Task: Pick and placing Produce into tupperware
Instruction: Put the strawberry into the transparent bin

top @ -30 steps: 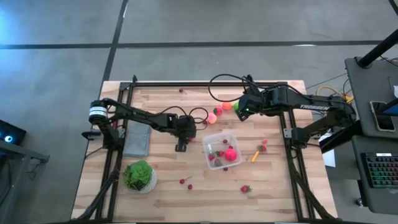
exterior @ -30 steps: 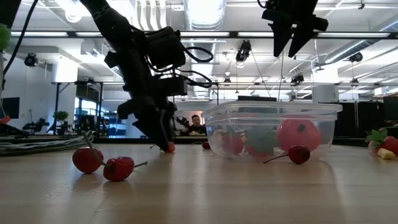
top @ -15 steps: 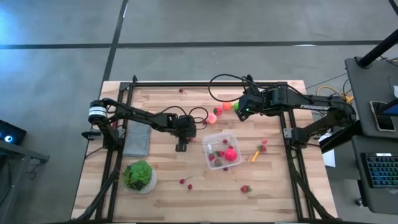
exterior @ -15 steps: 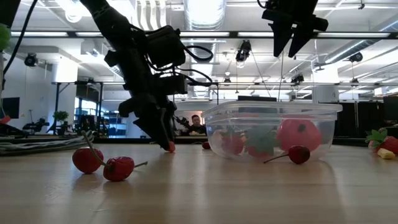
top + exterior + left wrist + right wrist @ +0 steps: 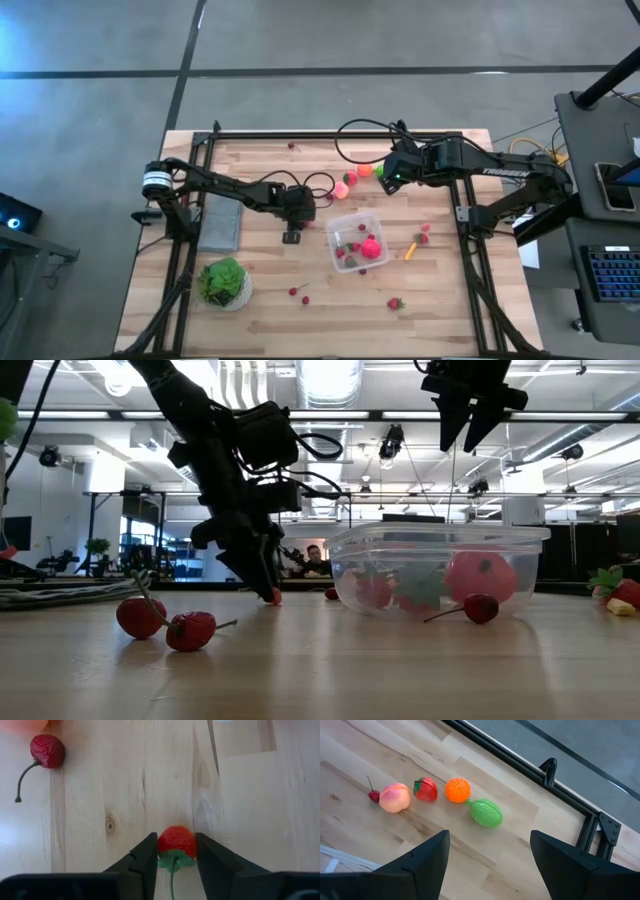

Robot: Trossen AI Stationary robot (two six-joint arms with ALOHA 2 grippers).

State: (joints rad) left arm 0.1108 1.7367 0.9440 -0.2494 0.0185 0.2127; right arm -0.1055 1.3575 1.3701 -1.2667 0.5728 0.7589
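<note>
I have the left gripper down at the middle of the worktop, its two fingers clenched on a small red strawberry with a green cap and stem; in the low view the berry sits right at the wood. A dark red cherry lies apart from it on the boards. The tupperware stands just beside that gripper, toward the right edge, already holding a red round fruit and a few smaller pieces (I can't name them through the plastic).

My right gripper hangs high with its fingers spread wide and empty, above a row near the far edge: a peach, a red fruit, an orange and a green fruit. Two cherries lie near the front edge.
</note>
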